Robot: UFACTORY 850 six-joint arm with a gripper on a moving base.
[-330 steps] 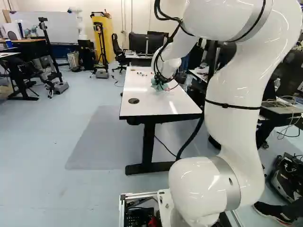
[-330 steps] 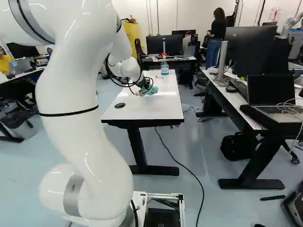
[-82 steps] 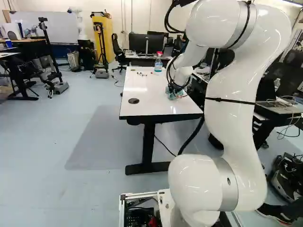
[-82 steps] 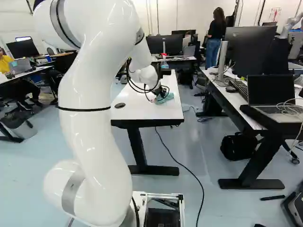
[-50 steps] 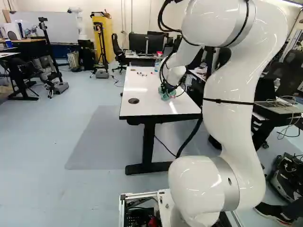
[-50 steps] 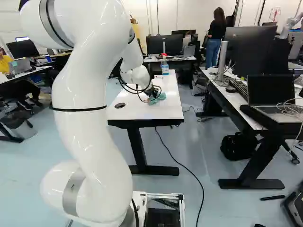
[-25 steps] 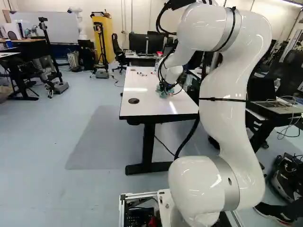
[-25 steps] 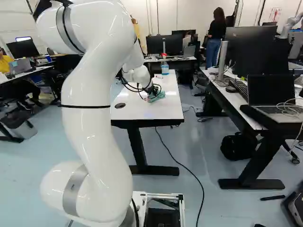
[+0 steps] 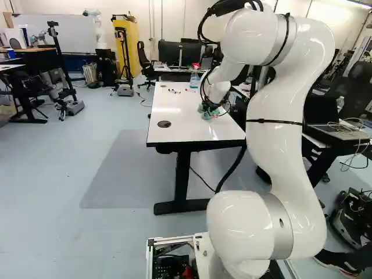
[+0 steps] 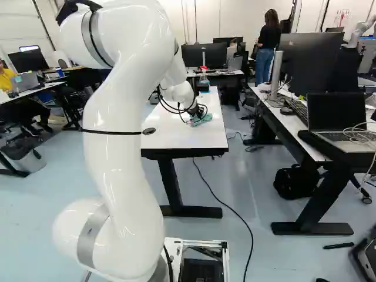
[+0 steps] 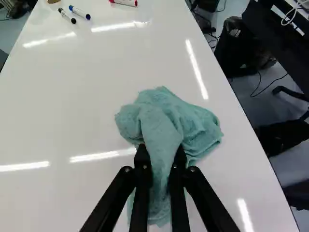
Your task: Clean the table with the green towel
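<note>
Pincer [image 11: 161, 157]: fingers drawn in but kept apart by the cloth; a bunched fold of the green towel [image 11: 164, 116] is pinched between them. The towel lies on the white surface [image 11: 72, 106], right of its middle, the loose part spread ahead of the fingers.

Risks, as judged:
1. The hold is on one fold only. Hard drag could draw it out or crumple the loose part underneath, leaving streaks.
2. Too little downward force would let the towel skim; too much could bring the hard fingertips against the top.
3. A wide stroke to the right could carry the towel over the right edge, where it may catch on the return.
4. A long far stroke could sweep the black marker [image 11: 67, 16], blue marker [image 11: 79, 12] and red marker [image 11: 124, 2] off, or tip the spray bottle [image 9: 194, 78] standing at the far end. The looped cables [image 10: 170, 108] could also snag it.
</note>
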